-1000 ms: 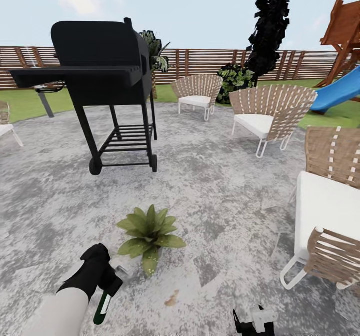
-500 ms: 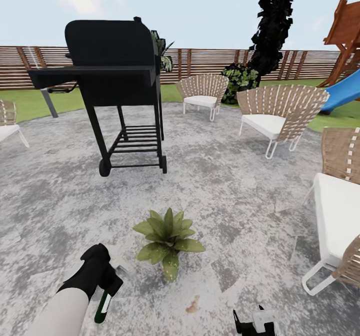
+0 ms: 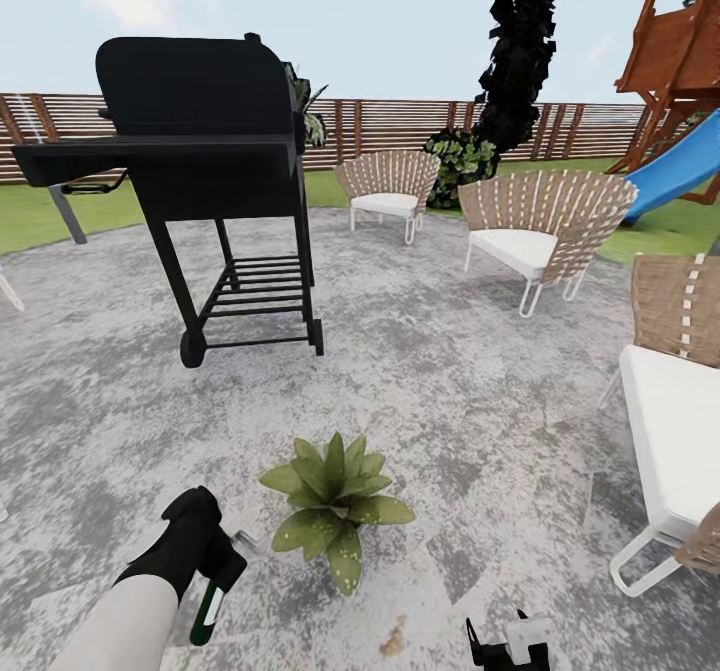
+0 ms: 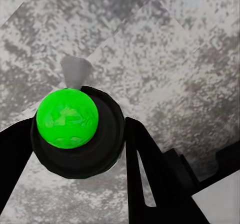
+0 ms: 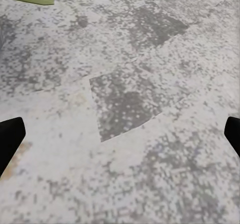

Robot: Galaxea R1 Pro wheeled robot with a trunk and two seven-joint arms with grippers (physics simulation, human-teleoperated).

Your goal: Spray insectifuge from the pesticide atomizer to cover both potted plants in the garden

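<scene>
The round grey mottled paved patio [image 3: 450, 371] spreads under me, with the brown slatted wooden fence [image 3: 400, 126] along its far edge at twelve o'clock. A big black wheeled barbecue grill [image 3: 200, 181] stands at eleven o'clock. Woven tan chairs with white cushions [image 3: 535, 226] ring the paving from one to three o'clock, one close at three o'clock. A wooden play tower with a blue slide [image 3: 685, 156] sits at two o'clock. Just ahead of me, a small rosette of broad pointed green leaves [image 3: 335, 501] stands on the paving. My left gripper [image 3: 215, 566] at seven o'clock is clamped on the slim dark green pesticide atomizer [image 3: 206, 611], just beside that plant. My right gripper [image 5: 120, 136] hangs at five o'clock, fingers spread wide over bare paving.
</scene>
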